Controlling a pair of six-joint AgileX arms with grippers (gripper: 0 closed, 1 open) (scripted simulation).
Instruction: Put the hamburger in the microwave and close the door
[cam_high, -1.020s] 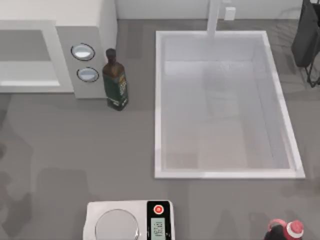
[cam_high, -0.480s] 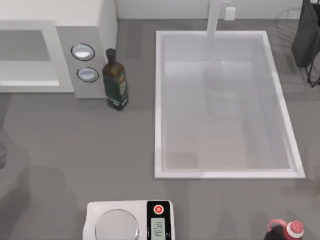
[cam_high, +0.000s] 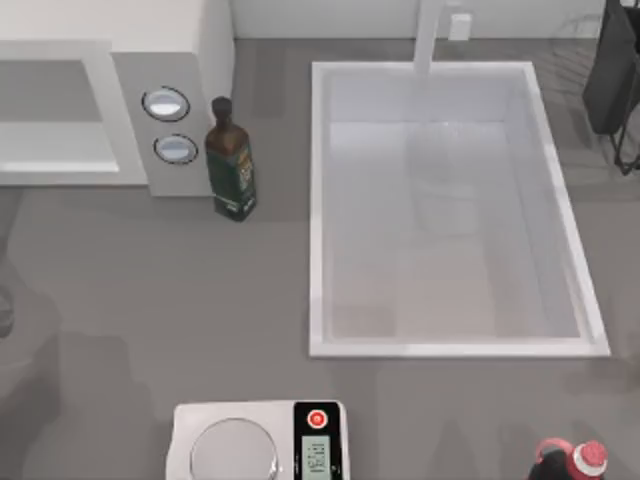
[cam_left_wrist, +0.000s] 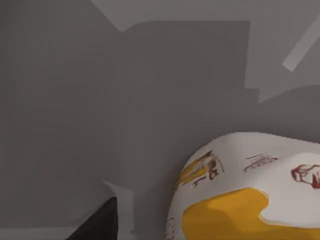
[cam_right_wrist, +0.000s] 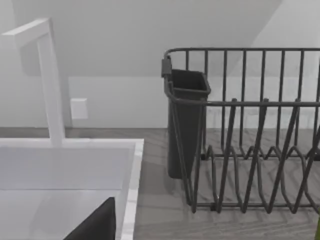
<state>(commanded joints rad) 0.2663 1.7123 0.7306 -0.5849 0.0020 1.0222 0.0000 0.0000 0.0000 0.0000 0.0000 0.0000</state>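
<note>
Well, my left claw's camera has the hamburger close below it on the desk, wrapped, soft and light, so I'd pinch its sides gently. At the top view's upper left, the microwave. Whether either claw is wide or narrow, I cannot tell.

A dark green bottle stands upright on the grey table, left of a large white sink. A white tap rises at the sink's far edge, with a small white socket on the wall just beside it. A white scale with a round steel plate sits at the near edge. At the near right corner lies a dark red-capped item. A dark wire dish rack with a cutlery holder stands right of the sink.
</note>
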